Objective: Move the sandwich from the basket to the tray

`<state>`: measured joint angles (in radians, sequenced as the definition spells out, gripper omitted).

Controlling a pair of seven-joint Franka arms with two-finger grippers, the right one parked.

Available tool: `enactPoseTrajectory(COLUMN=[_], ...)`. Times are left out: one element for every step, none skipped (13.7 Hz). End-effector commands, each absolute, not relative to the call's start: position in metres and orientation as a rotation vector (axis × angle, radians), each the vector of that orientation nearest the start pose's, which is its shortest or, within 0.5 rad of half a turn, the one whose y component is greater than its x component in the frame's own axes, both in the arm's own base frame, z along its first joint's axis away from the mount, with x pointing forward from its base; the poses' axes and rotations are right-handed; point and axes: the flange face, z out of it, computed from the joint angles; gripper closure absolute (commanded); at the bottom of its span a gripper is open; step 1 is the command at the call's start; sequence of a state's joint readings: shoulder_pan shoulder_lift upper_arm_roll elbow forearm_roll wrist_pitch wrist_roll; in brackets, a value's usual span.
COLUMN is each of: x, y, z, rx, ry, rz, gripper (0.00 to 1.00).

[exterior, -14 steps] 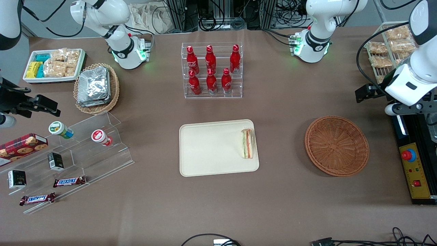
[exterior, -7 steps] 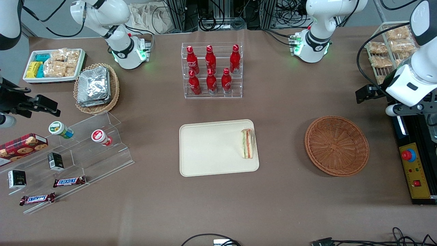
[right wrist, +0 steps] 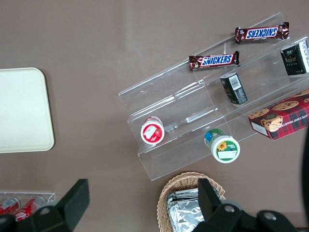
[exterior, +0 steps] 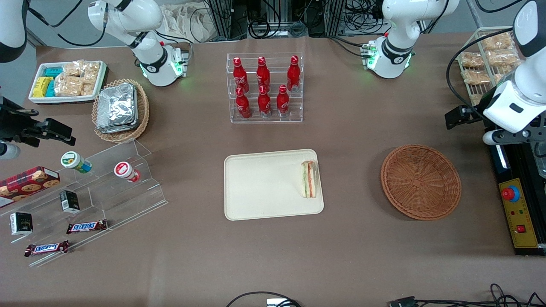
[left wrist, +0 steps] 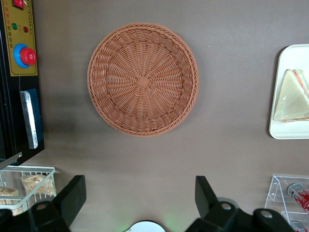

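The sandwich (exterior: 309, 179) lies on the cream tray (exterior: 260, 187), at the tray's edge nearest the basket. It is a pale wedge with green and orange-red layers, and it also shows in the left wrist view (left wrist: 292, 96) on the tray's corner (left wrist: 285, 133). The reddish-brown wicker basket (exterior: 420, 182) is empty; the left wrist view shows its whole bare weave (left wrist: 143, 79). My left gripper (exterior: 453, 117) hangs high above the table toward the working arm's end, farther from the front camera than the basket. Its fingers (left wrist: 72, 193) stand wide apart and hold nothing.
A clear rack of red bottles (exterior: 264, 87) stands farther from the camera than the tray. A wire rack of snack packets (exterior: 482, 59) and a control box with a red button (exterior: 518, 209) lie at the working arm's end. An acrylic shelf (exterior: 98, 187) lies toward the parked arm's end.
My left gripper has not moved. The sandwich, tray and basket have not moved.
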<state>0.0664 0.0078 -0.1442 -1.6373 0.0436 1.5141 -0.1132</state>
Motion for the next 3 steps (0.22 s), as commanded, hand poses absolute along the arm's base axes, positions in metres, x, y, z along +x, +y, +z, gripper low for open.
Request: enactPoseTrajectory(x=[0.5479,0.5474,0.5474], y=[-0.0363,-0.0355,-0.0346], z=[0.5890,0.5897,0.5890], rx=[-3.093,-3.093,-3.092], ry=[-0.066,-0.069,-0.071], rz=[0.189,0.189,0.192], gripper=[0.00,0.00,0.00])
